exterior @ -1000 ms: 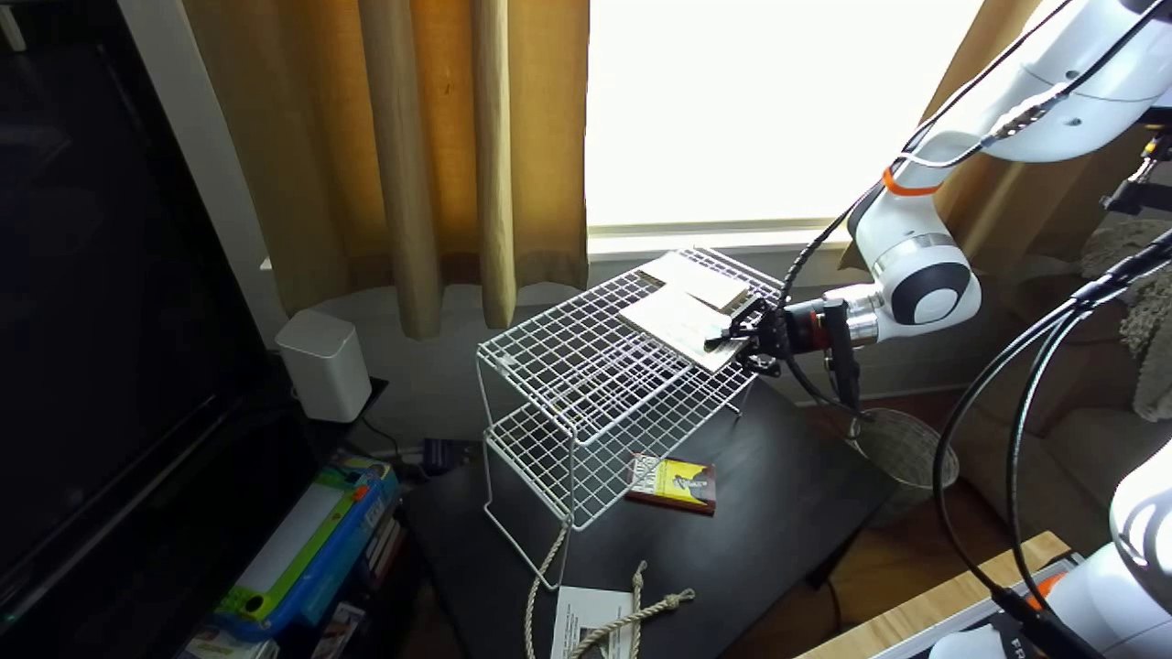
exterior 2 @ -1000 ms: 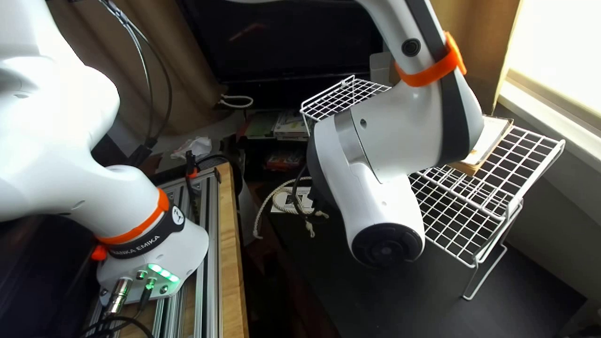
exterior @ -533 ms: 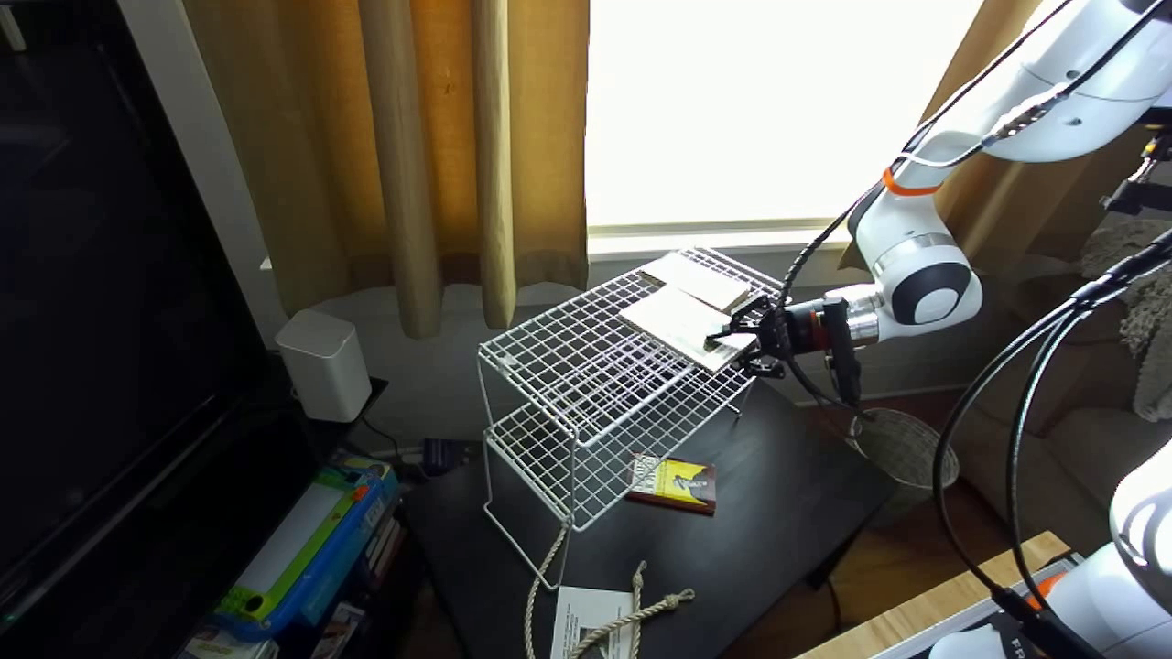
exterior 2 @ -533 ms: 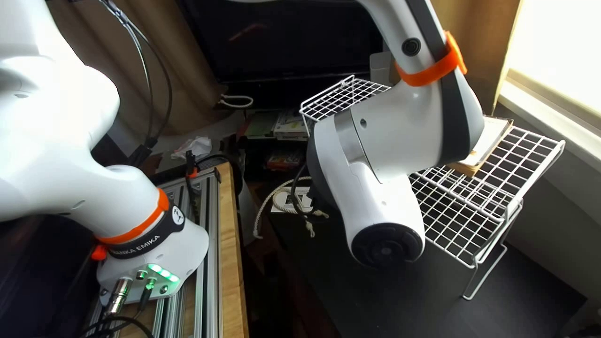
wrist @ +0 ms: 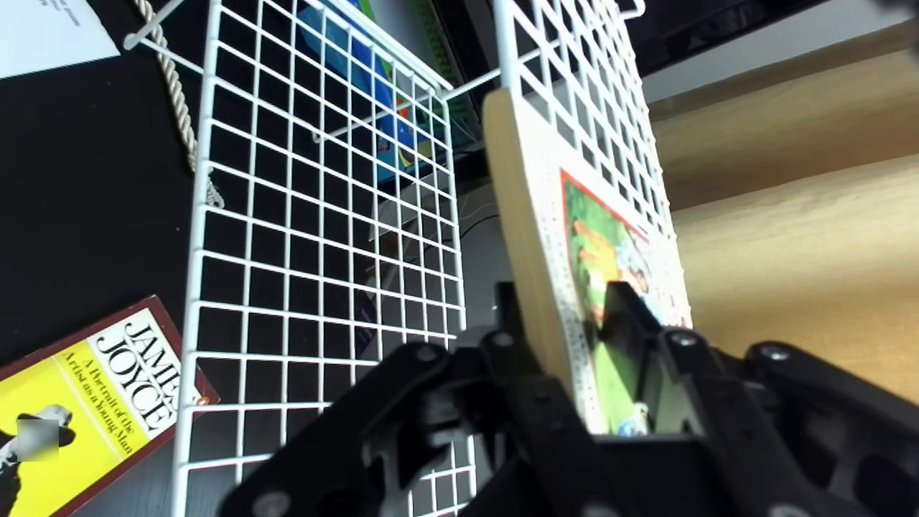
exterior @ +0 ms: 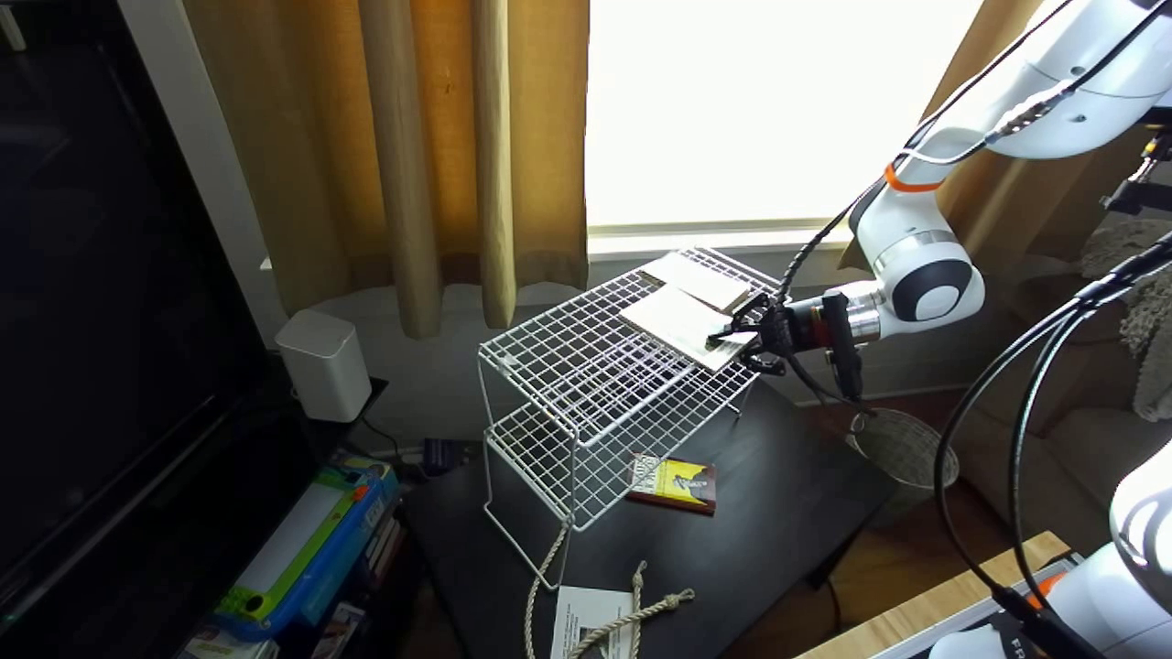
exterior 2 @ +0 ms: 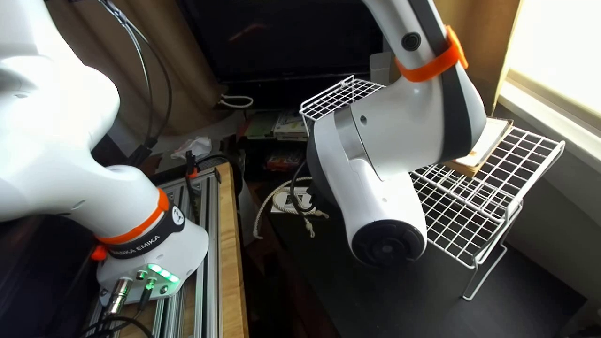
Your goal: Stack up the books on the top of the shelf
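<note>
Pale front book (exterior: 678, 320) on the top tier of the white wire shelf (exterior: 558, 366), at the end nearest the arm (exterior: 920, 243). Wrist view gives its cover: white border, red-ruled picture in green and orange, cream edge, small marks too fine to read. Pale rear book (exterior: 696, 279) on the same tier, window (exterior: 769, 110) side, meeting the front one; overlap, cannot tell. Black fingers (wrist: 632, 319) parted partway, front book's near end between them, one over the cover, one on the opposite side; whether they press on it, cannot tell. Shelf stands on a dark bench (exterior: 769, 467). Also there, a paperback (wrist: 100, 413), yellow with maroon border, one corner crossed by the shelf's rim in the wrist view; reads JAMES JOYCE, "A Portrait of the Artist as a Young Man". Further along, a white sheet (exterior: 586, 604), print too small to read, knotted rope (exterior: 637, 615) lying across it. Robot's base band (exterior 2: 148, 244), black, reads FRANKA EMIKA, opening letter hard to make out.
</note>
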`<action>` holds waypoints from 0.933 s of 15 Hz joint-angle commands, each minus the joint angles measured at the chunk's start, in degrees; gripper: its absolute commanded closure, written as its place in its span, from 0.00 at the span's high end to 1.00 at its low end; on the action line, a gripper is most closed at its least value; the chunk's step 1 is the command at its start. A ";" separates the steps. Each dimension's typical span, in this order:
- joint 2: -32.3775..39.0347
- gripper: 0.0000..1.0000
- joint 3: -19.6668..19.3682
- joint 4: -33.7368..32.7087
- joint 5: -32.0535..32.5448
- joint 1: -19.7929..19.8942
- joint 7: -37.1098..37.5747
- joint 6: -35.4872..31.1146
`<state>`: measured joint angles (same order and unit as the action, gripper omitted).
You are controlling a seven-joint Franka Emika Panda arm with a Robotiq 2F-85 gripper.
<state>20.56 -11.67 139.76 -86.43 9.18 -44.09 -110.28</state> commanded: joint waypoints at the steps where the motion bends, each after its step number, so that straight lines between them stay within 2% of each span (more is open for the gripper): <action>1: -1.39 0.15 -0.26 1.20 0.09 -0.37 2.10 -2.02; 2: -1.53 0.11 -0.30 1.26 0.34 -0.38 2.22 -2.09; 3: -1.61 0.15 -0.34 1.32 0.48 -0.37 2.27 -2.16; 7: -2.87 0.11 -0.50 2.01 1.18 -0.43 2.91 -2.80; 9: -3.55 0.52 -0.58 2.41 1.57 -0.55 3.17 -3.59; 10: -3.86 0.57 -0.62 2.53 1.72 -0.49 3.73 -3.71; 11: -4.25 0.51 -0.66 2.70 1.92 -0.44 4.12 -4.26; 12: -4.57 0.28 -0.66 2.90 1.67 -0.33 4.24 -4.58; 14: -5.17 0.25 -0.67 3.32 1.93 -0.30 4.64 -5.16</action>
<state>18.28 -11.95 140.82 -85.69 9.07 -41.44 -113.65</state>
